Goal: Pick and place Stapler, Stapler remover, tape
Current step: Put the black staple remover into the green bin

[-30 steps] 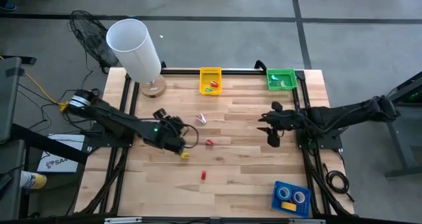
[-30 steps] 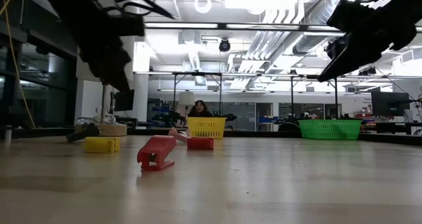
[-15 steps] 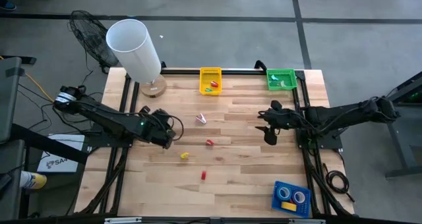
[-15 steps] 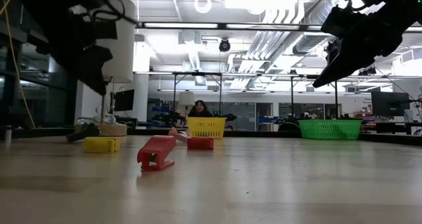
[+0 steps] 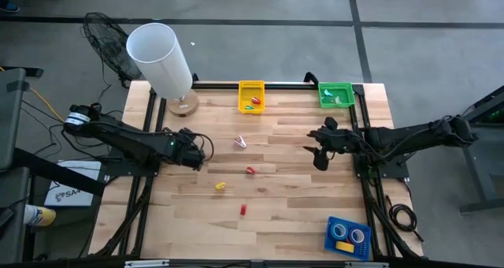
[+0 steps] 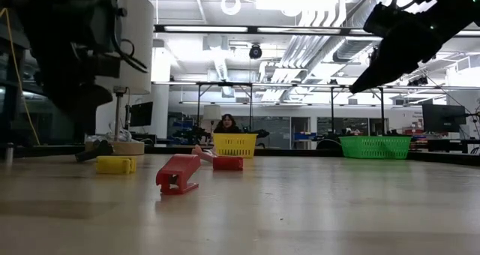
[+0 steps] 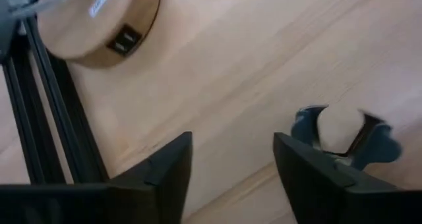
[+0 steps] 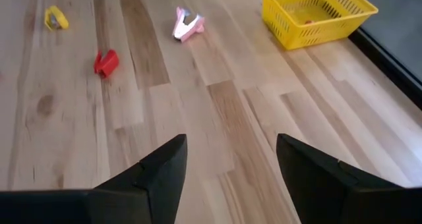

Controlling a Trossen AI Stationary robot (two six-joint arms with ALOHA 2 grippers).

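My left gripper (image 5: 194,155) hovers open above the table's left part, near the lamp's wooden base (image 7: 99,20). A blue thing with a pale middle (image 7: 343,135) lies on the wood just beyond its fingers. My right gripper (image 5: 318,154) hangs open above the right part and holds nothing. Between the two arms lie a pink stapler remover (image 5: 240,142), a red stapler (image 5: 250,171), a yellow one (image 5: 220,187) and another red one (image 5: 243,210). Tape rolls (image 5: 340,231) sit in the blue tray (image 5: 334,247) at the near right.
A tall white cylinder lamp (image 5: 160,57) stands at the far left. At the far edge stand a yellow basket (image 5: 251,87) and a green basket (image 5: 335,86), each with small pieces inside. Black rails (image 5: 364,142) run along the table's sides.
My left gripper has drawn back from above the yellow stapler toward the table's left and far side, rolling as it went. The yellow stapler stays on the table where it was.
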